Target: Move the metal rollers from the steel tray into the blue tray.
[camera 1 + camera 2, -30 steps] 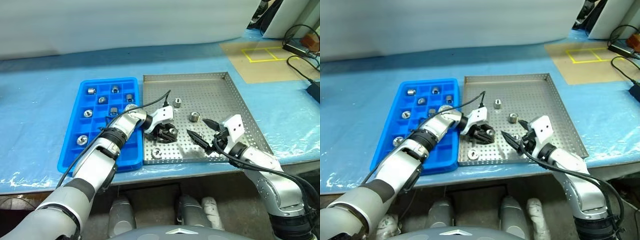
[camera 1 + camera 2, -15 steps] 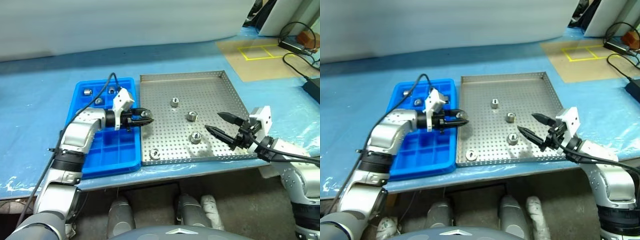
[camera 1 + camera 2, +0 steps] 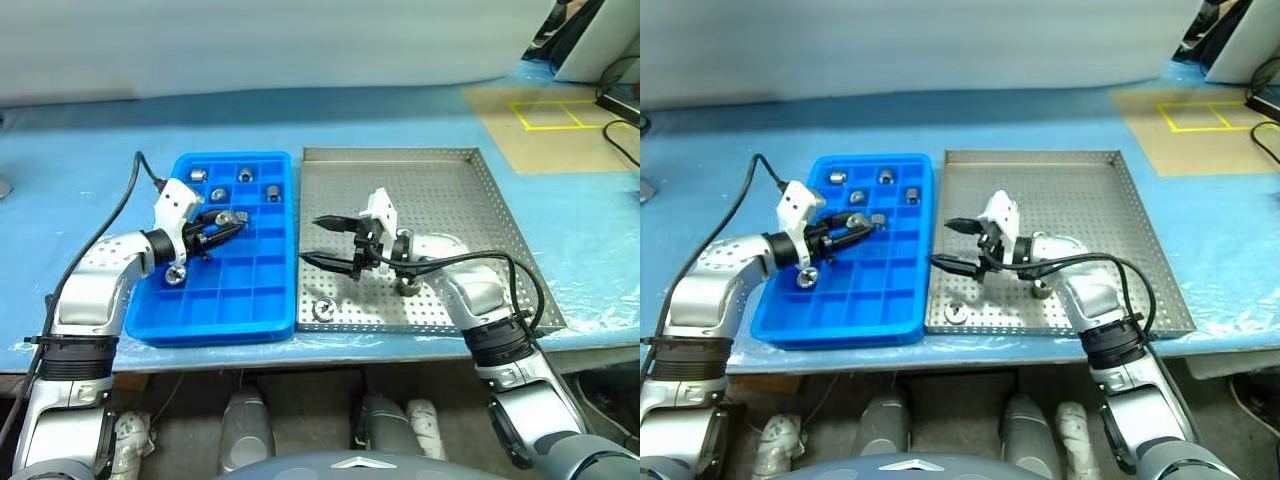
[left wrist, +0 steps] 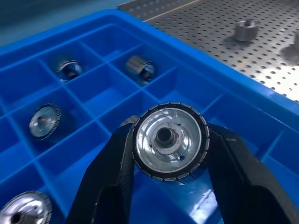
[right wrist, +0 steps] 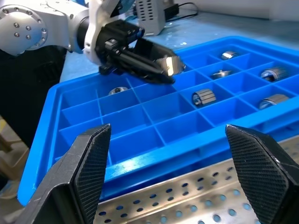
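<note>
Over the blue tray, left gripper pinches a metal roller; wrist view reveals its knurled rim. Right gripper spread wide above steel tray.

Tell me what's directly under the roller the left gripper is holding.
Under the held roller is a compartment of the blue tray. Its blue floor shows at the sides; the part beneath the roller and fingers is covered, so I can't confirm it's empty.

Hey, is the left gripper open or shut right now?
Shut on a roller: the left gripper has both black fingers pressed against a metal roller above the blue tray.
</note>
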Robot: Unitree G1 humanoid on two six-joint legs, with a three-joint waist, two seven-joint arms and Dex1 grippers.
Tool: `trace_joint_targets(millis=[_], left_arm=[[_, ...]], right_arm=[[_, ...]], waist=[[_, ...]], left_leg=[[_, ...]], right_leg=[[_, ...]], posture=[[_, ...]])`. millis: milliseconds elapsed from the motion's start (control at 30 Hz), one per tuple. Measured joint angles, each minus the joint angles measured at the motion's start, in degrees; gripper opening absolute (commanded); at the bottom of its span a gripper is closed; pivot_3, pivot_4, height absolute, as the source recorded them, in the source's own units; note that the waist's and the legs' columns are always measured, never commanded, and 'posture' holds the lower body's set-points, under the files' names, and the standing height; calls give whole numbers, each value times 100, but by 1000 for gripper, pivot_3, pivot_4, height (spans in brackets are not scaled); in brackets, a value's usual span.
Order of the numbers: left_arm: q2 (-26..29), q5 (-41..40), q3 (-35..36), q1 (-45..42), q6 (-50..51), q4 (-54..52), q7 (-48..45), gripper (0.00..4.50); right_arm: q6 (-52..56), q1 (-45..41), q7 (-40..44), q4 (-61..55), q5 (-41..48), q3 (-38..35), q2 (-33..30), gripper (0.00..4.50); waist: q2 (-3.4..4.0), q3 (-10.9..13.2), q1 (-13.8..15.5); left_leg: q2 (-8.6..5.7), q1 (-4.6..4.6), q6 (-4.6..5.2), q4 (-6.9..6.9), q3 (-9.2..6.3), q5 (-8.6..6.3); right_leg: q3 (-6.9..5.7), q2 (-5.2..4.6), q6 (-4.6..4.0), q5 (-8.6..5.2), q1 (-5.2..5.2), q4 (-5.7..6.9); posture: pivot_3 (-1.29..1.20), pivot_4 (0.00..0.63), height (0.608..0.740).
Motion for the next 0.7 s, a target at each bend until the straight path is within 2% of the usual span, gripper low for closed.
trace_joint_targets(millis=[233, 700], left_arm=[[-62, -2, -73, 354, -49, -72, 302, 1876], [203, 113, -171, 621, -293, 69, 427, 1876]], right_arm=[[-124, -152, 190, 174, -95, 3, 46, 4109], [133, -135, -2, -50, -112, -114, -211, 4109]], waist=[[-2, 1, 34], [-4, 0, 19]], left_leg=[[1, 2, -11, 7, -34, 7], [0, 12, -38, 8, -45, 25]], right_leg=[[-16, 1, 1, -1, 0, 18], [-16, 5, 1, -1, 1, 33]], posture=[[127, 150, 740], [83, 150, 740]])
